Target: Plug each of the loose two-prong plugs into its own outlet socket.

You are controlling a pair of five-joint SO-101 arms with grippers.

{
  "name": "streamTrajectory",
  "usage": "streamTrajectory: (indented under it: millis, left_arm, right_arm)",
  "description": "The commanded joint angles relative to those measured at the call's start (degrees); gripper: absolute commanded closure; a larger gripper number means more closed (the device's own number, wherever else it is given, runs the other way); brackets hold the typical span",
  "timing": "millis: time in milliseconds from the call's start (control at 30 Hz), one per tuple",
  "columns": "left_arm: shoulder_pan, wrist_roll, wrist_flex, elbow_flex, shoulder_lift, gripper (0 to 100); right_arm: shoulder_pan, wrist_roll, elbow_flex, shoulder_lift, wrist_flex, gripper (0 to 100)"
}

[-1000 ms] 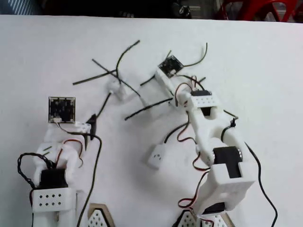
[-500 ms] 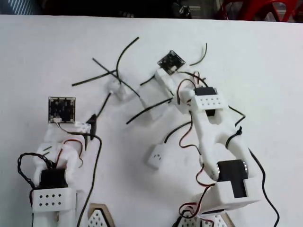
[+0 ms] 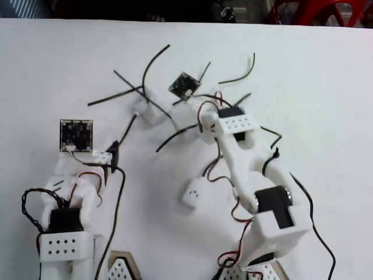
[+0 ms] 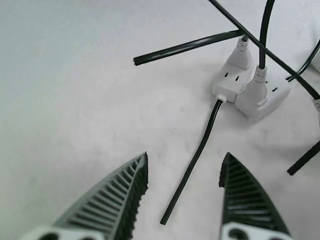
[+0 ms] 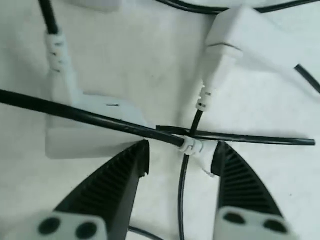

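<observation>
In the left wrist view two joined white outlet pieces [image 4: 250,87] lie ahead of my left gripper [image 4: 185,156], which is open and holds nothing. A black cord [image 4: 192,160] runs from them back between its fingers. My right gripper [image 5: 182,146] is open low over the table, with a small white cord end [image 5: 192,146] and crossing black cords between its fingers, apart from both. A white outlet block [image 5: 85,127] lies beside one finger and a white plug [image 5: 225,45] farther ahead. From above, the outlet cluster [image 3: 143,111] lies between the arms, and a lone white socket [image 3: 192,192] sits beside the right arm.
Several loose black cords [image 3: 125,93] cross on the white table [image 3: 46,70] around the cluster and toward the far side. The right arm's red and black wires [image 3: 224,175] hang beside it. The table's far edge meets dark clutter at the back.
The right arm has swung left toward the outlet cluster, its wrist camera now nearer the crossing cords. The left arm has not moved.
</observation>
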Motion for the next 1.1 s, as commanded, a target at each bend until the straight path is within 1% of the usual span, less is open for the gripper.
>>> streamTrajectory:
  millis: [0, 67, 200, 300, 467, 733, 900, 967, 1067]
  left_arm:
    - [-0.31, -2.46, -1.49, -0.18, -0.84, 76]
    - [-0.31, -2.46, -1.49, -0.18, -0.84, 76]
    - [-0.22, -2.46, -1.49, -0.18, -0.84, 76]
    - [-0.13, -2.55, -1.49, -0.18, -0.84, 76]
    - [-0.13, -2.64, -1.49, -0.18, -0.84, 76]
    - [-0.13, -2.73, -1.49, -0.18, -0.84, 76]
    - [-0.13, -2.73, -1.49, -0.18, -0.84, 76]
    - [-0.13, -2.73, -1.49, -0.18, -0.84, 76]
    - [-0.13, -2.73, -1.49, -0.18, -0.84, 76]
  right_arm:
    - [0.66, 0.18, -6.15, 3.65, -1.01, 80.0]
    - [1.63, 0.18, -8.18, 5.85, -1.01, 83.9]
    - [3.12, 0.18, -10.2, 7.16, -0.92, 98.6]
    - [3.74, 0.18, -10.64, 6.9, 0.92, 98.0]
    - [3.74, -0.18, -11.08, 1.1, 9.36, 98.1]
    - [4.62, -0.35, -10.81, -8.75, 27.03, 98.1]
    - [4.7, -0.35, -10.11, -10.15, 38.55, 98.1]
    - [4.62, -0.35, -8.35, -10.24, 40.57, 98.0]
    - [4.26, -0.35, -3.87, -10.15, 39.08, 97.7]
